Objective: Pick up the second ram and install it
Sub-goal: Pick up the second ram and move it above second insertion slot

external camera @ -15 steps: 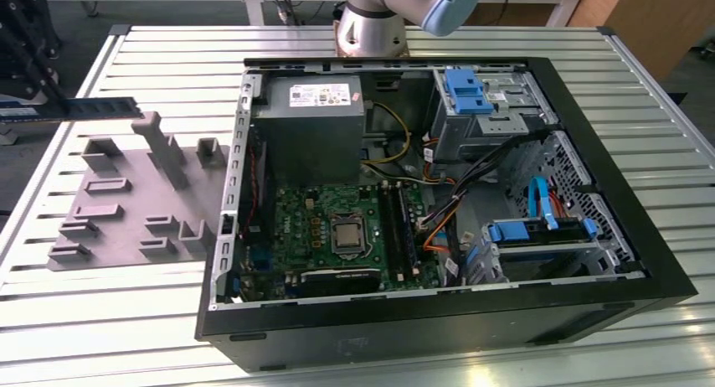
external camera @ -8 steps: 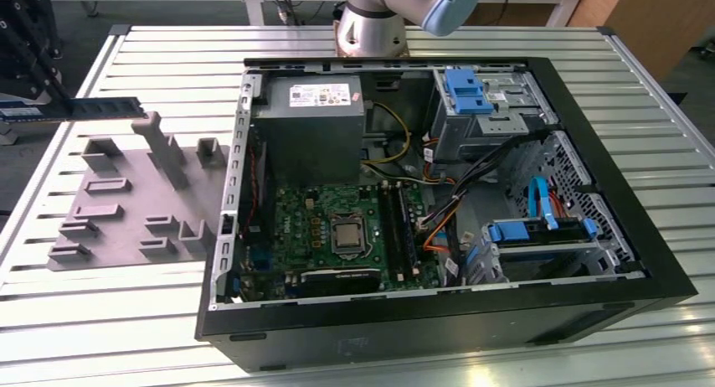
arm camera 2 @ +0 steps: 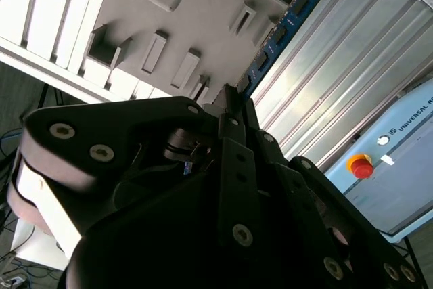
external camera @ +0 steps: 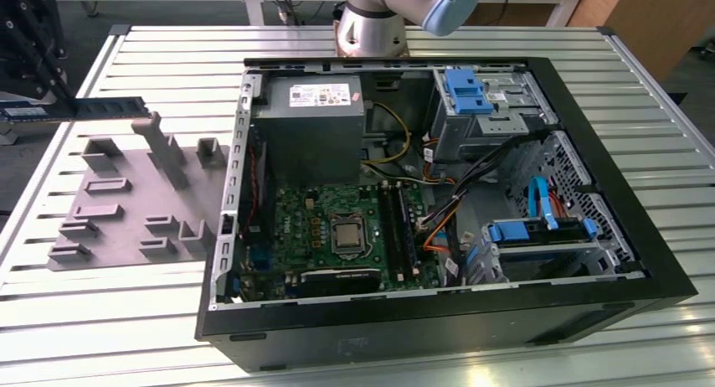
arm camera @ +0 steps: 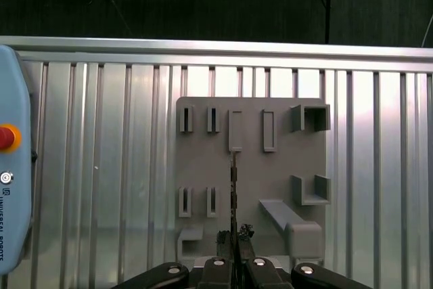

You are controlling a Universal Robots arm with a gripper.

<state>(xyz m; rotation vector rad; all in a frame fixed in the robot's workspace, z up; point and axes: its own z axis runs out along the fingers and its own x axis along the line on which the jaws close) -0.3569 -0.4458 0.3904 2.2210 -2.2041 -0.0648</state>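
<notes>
The second ram (external camera: 95,108), a thin blue-green stick with black chips, hangs level above the grey fixture plate (external camera: 123,203) at the exterior view's far left. My gripper (external camera: 39,90) is shut on it near the middle. The stick (arm camera 2: 284,28) reaches out from my fingertips (arm camera 2: 230,109) in the second wrist view. In the first wrist view it is edge-on (arm camera: 234,184), held clear above the plate's slotted blocks (arm camera: 233,130) by my gripper (arm camera: 234,240). The green motherboard (external camera: 335,228) lies in the open computer case (external camera: 625,236), with its long dark memory slots (external camera: 399,228) beside the processor socket.
The case fills the middle and the exterior view's right of the slatted aluminium table (external camera: 134,312); its black walls stand high. Cables, a power supply (external camera: 313,119) and blue drive brackets (external camera: 537,232) crowd the inside. A pendant with a red button (arm camera: 5,137) lies beside the plate.
</notes>
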